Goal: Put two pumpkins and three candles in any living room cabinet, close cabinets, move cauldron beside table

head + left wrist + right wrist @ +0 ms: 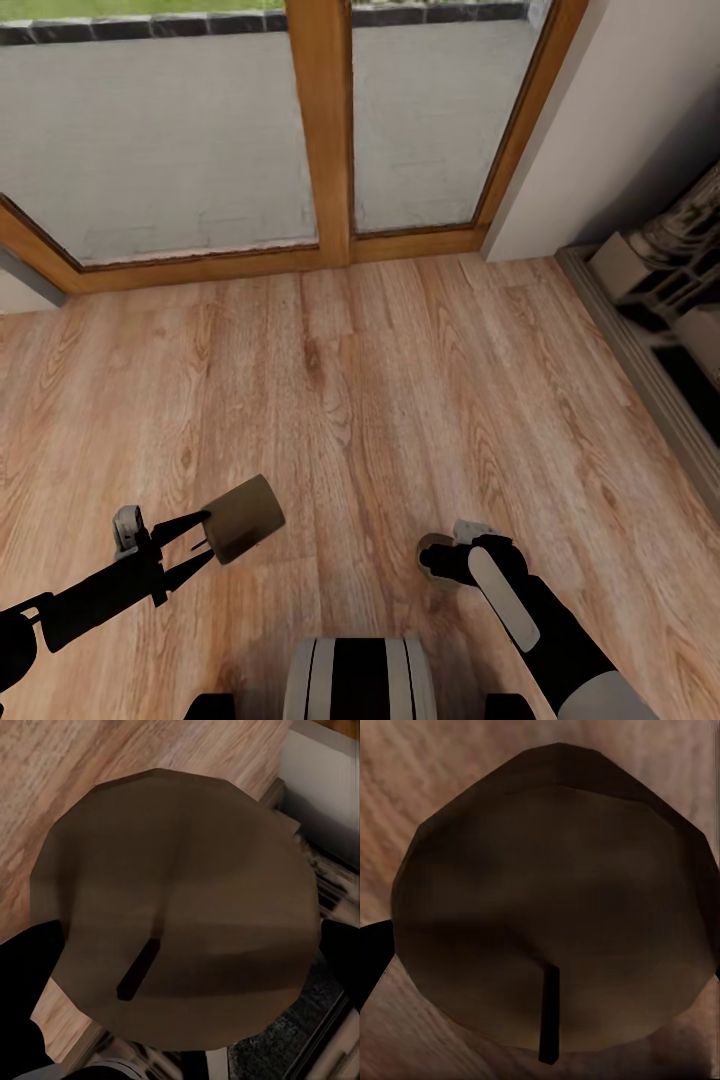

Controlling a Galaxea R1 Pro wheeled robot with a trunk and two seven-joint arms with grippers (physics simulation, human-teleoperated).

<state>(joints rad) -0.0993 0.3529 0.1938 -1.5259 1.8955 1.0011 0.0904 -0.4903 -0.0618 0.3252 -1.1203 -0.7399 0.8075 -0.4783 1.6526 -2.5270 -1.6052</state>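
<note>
Each arm carries a candle, so the robot looks to be ferrying both to a cabinet in one trip. The left gripper has its fingers clenched on a tan candle, held out over the wooden floor, well short of the glass door. The right gripper grasps a second candle, mostly hidden. A fireplace with a carved surround stands right of the door; what it holds is unclear
</note>
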